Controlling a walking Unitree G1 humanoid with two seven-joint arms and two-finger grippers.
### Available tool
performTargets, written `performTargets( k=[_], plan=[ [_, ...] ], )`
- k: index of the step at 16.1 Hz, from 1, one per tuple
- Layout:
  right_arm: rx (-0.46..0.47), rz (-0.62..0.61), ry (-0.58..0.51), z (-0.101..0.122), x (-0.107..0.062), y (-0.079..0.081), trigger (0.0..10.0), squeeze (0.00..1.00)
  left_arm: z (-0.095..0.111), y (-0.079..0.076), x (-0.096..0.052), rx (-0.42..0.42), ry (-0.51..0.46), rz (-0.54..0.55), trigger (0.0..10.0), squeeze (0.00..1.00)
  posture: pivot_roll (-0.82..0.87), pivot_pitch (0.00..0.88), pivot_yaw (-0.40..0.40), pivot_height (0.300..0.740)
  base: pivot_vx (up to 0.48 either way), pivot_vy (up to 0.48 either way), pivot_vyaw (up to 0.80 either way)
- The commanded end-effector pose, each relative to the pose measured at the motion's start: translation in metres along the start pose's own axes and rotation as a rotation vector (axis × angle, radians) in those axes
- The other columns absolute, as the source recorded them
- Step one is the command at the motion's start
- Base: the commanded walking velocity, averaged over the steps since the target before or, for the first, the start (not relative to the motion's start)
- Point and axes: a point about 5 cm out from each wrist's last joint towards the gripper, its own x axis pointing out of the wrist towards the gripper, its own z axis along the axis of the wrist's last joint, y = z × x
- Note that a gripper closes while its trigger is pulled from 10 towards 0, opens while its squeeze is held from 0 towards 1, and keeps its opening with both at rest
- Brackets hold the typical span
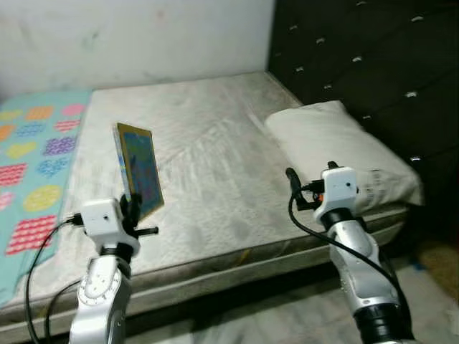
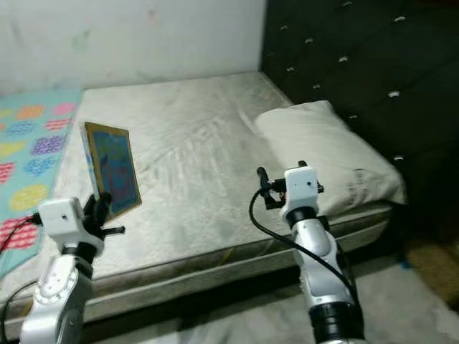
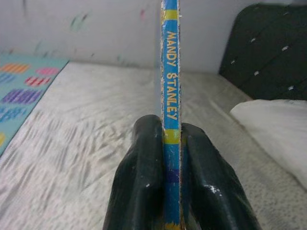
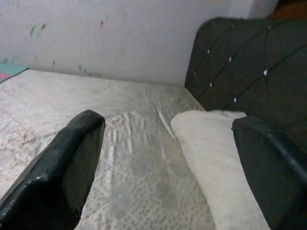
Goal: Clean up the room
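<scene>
Left pincer (image 3: pixel 170 191) clenched on upright book (image 1: pixel 138 168) above bed (image 1: pixel 208 150) at nine o'clock, right pincer (image 4: pixel 168 167) spread wide near pillow (image 1: pixel 337 147) at three o'clock.

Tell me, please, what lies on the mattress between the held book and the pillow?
Nothing: in the left eye view the mattress is bare between the book in the left gripper and the pillow.

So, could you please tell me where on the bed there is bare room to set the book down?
The widest free patch is the middle of the mattress, between the patterned blanket and the pillow. The left gripper has its jaws shut on the book. The pillow takes up the headboard side.
</scene>
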Motion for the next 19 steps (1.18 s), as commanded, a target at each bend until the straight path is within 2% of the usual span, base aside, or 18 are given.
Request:
performTargets(
  k=[1,19],
  plan=[
    [-0.008,-0.002,-0.016,0.0042,0.0037,-0.002,10.0,0.0,0.0093,-0.0042,0.0004,-0.009,-0.055,-0.02,10.0,0.0,-0.12,0.0,0.008,0.74,0.33,0.0,0.0],
    [-0.033,0.009,-0.017,0.0015,0.0,-0.0032,10.0,0.0,0.0064,-0.0062,-0.0019,-0.005,-0.04,-0.029,10.0,0.0,-0.12,0.0,0.012,0.74,0.334,0.0,0.0]
  ],
)
